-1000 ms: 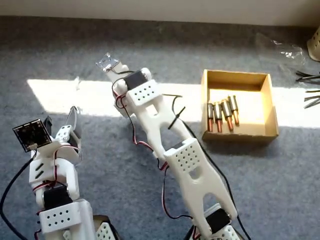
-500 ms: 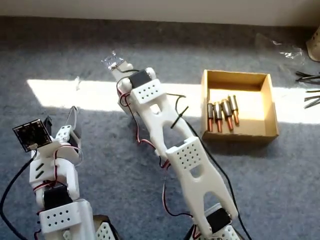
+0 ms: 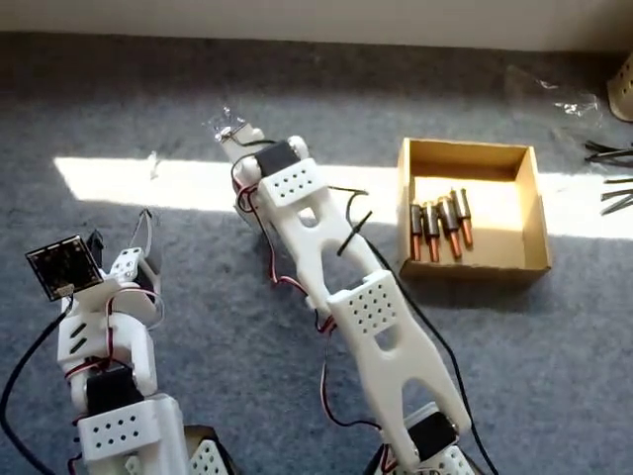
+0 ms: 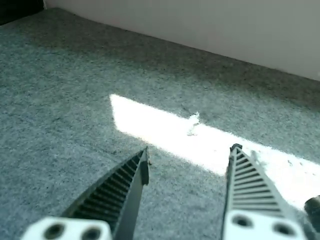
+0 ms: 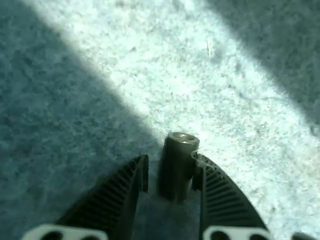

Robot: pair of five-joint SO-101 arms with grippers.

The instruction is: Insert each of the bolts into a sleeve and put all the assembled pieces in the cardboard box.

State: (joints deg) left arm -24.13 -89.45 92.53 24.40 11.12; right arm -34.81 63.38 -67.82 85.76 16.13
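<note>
**One sleeve at the right tool, four pieces boxed**

Four assembled pieces point(image 3: 439, 228) lie side by side in the cardboard box point(image 3: 406, 203), right of centre in the high view. Their copper-coloured ends point toward the lower edge of the frame. They are too small to show any stamping or thread.

The right arm point(image 3: 336, 267) stretches from the bottom centre of that view up toward the upper left, and its wrist covers whatever is beneath it. In the right wrist view, a dull metal sleeve point(image 5: 179, 150) stands within the right tool point(image 5: 171, 161), its open end in the sun and its base lost in shadow. I cannot tell whether the tool is pinching it or merely around it.

The left arm point(image 3: 104, 332) sits at the lower left, with a dark square board point(image 3: 64, 267) on its wrist. Any marking on the board is too fine to read. The left tool point(image 4: 190, 149) is spread wide above the grey carpet point(image 3: 148, 99), with a white scrap point(image 4: 193, 120) lying beyond it in the sunlit band point(image 3: 119, 183).

At the upper right, a clear plastic bag point(image 3: 554, 94) is hard to make out, and thin dark strips point(image 3: 608, 188) are cut off by the frame's edge.
</note>
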